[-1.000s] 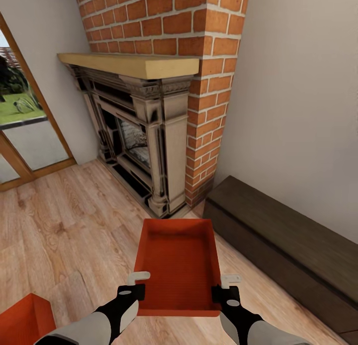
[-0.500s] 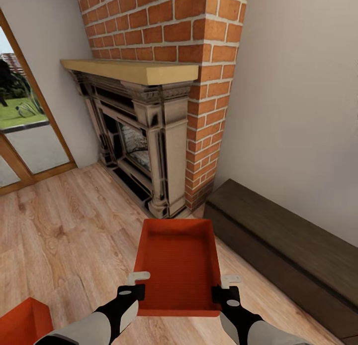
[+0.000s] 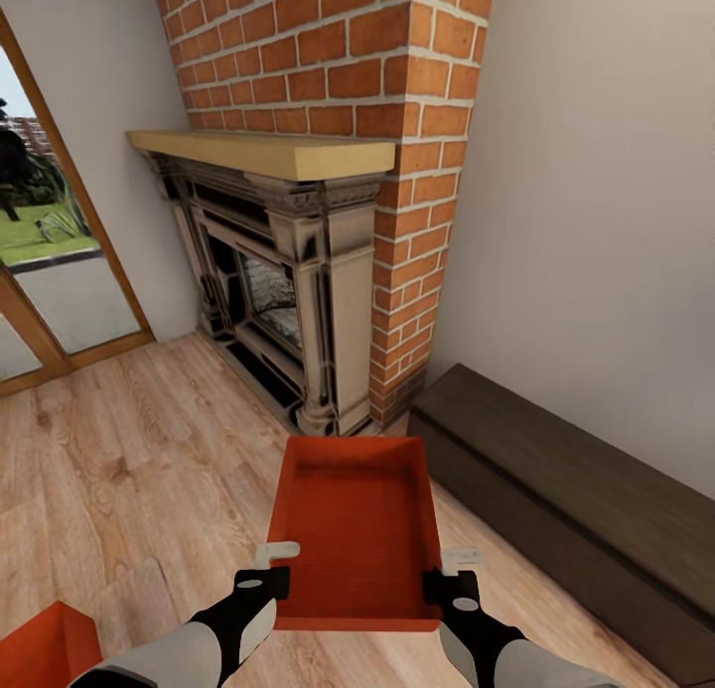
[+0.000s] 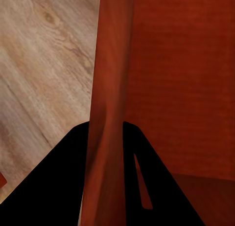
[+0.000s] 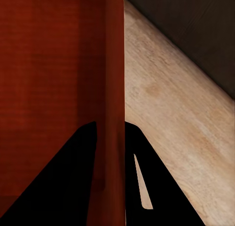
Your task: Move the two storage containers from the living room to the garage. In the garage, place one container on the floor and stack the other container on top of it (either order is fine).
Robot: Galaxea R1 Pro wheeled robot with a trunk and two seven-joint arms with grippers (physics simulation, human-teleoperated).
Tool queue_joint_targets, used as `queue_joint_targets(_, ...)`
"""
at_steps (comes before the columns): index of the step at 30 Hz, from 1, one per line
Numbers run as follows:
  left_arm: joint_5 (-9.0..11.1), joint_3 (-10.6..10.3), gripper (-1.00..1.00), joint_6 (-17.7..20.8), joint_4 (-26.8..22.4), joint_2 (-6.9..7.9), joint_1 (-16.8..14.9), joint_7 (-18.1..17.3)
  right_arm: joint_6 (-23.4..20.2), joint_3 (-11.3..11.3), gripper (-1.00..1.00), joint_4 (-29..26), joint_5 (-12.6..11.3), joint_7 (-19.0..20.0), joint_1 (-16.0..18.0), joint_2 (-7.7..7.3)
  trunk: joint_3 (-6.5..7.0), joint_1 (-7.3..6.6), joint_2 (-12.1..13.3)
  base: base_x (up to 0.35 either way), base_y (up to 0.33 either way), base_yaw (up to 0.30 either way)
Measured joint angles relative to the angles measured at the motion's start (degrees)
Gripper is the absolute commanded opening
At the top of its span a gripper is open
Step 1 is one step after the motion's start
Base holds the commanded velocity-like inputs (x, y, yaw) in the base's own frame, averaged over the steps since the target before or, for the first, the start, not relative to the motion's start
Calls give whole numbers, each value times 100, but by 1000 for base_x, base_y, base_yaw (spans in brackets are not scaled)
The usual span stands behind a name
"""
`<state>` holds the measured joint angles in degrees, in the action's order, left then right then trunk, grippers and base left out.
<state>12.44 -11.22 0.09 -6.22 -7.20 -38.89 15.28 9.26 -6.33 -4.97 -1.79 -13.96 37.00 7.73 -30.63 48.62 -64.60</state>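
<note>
Head view: orange-red rectangular open bin (image 3: 356,529) held above light wood-plank floor (image 3: 119,470), before brick fireplace (image 3: 328,221); left gripper (image 3: 266,567) and right gripper (image 3: 452,575) at its side walls. Second orange-red bin (image 3: 40,648) on floor, lower left corner.
Left wrist view: fingers (image 4: 63,187) pinch bin wall.
Right wrist view: fingers (image 5: 68,182) pinch opposite wall; dark wooden bench (image 5: 196,35) nearby.

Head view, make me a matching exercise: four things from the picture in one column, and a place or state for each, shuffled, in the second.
Things:
1. held storage container
2. second storage container
3. dark bench
4. glass door

Places or states:
A. along the right-hand wall
B. left of the fireplace
C. gripped by both jaws, one on each side wall
D. on the wood floor, lower left corner

Pairs: 1-C, 2-D, 3-A, 4-B
</note>
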Motion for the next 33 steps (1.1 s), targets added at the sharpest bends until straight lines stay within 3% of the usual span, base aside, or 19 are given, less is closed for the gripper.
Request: queue_joint_targets(33,-11,-8,-100,6,-6,1,-1,7,17,-13,-100,8,-29,-8,-2,5,311,0,0,0,0,0)
